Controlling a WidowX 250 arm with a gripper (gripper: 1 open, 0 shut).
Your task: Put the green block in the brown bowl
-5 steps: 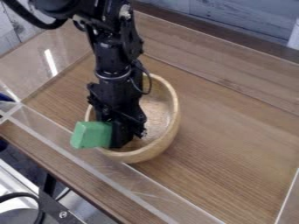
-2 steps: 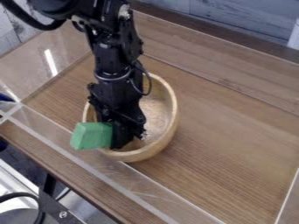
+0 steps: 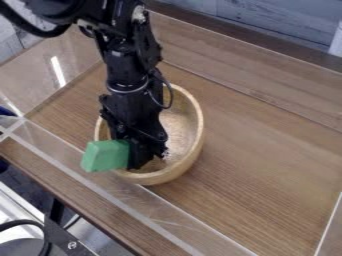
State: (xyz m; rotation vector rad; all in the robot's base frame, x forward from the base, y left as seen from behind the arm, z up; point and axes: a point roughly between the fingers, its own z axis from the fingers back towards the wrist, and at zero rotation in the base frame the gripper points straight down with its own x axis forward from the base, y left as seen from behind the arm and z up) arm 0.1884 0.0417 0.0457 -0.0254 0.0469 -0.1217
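End effector [image 3: 138, 150] pinching green block [image 3: 106, 155] at brown bowl's [image 3: 187, 130] near rim.

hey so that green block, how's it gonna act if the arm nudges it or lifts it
The green block looks stiff, its straight edges showing no sag at the bowl's near rim. Its flat faces suggest it would slide or tumble rather than roll. It's small beside the bowl, so it's probably easy to lift, though its weight can't be seen.

Likely a lab or workshop: cables [image 3: 24, 226] hang beside the wooden tabletop [image 3: 261, 150]. The boards behind [image 3: 254, 22] look weathered (painted, perhaps).
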